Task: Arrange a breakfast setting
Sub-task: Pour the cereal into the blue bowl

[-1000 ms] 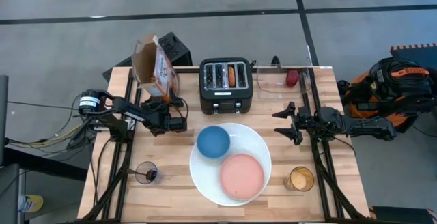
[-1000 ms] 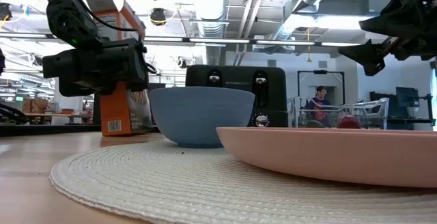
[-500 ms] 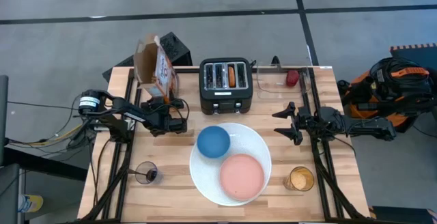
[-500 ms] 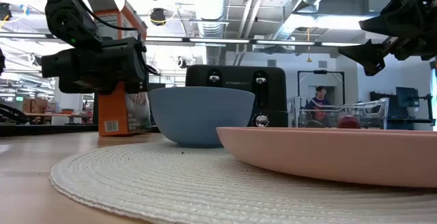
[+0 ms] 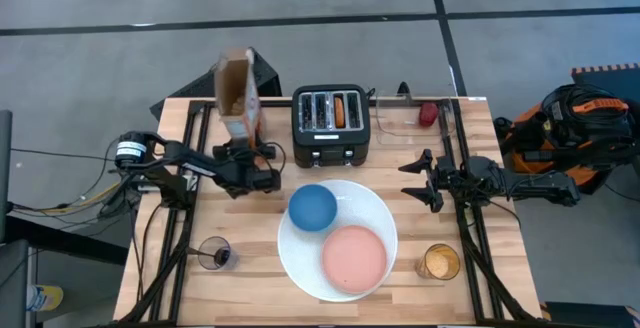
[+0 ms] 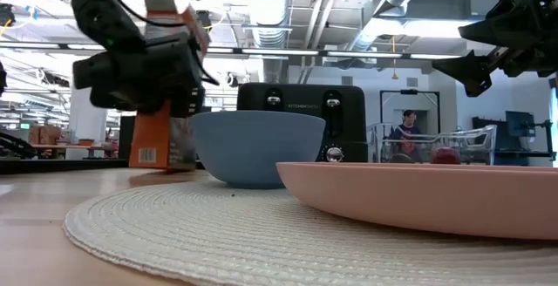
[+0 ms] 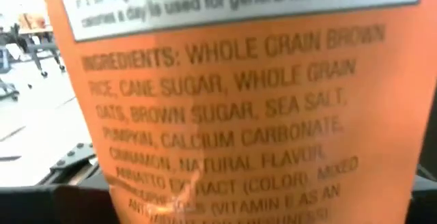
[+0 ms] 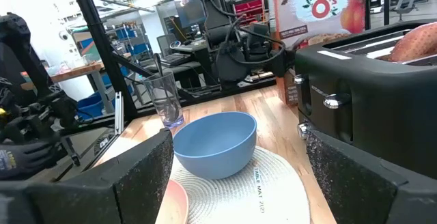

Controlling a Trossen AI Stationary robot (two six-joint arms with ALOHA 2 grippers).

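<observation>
The orange cereal box [image 5: 237, 96] stands at the table's far left, and my left gripper [image 5: 247, 151] is shut on it. In the low view the gripper [image 6: 144, 72] covers the box's [image 6: 161, 138] middle. A big white table mat at the near centre carries the blue bowl [image 5: 313, 208] and the pink plate [image 5: 354, 258]. The clear tumbler [image 5: 215, 253] stands near left with a spoon [image 8: 158, 70] in it. A round toast [image 5: 342, 111] sticks up from a toaster slot. My right gripper [image 5: 425, 178] hovers open right of the mat. My left gripper has the cereal box between its two fingers at about mid-height, its narrow ingredients panel [image 7: 136, 190] facing the wrist. The fingers come level from the table's near left. The box is nearly upright. Whether its bottom edge [image 6: 153, 164] touches the table, I cannot tell.
The black toaster [image 5: 333, 126] stands just right of the box. An amber glass [image 5: 439, 262] is at the near right. A clear container [image 5: 415, 118] with a red thing inside sits at the far right. A person [image 6: 405, 133] is in the room behind.
My left gripper has rolled, risen a little and shifted toward the toaster, taking the cereal box with it. The box, which leaned with its wide front showing from above, now stands nearly upright with its narrow top showing, and sits a bit farther right.
</observation>
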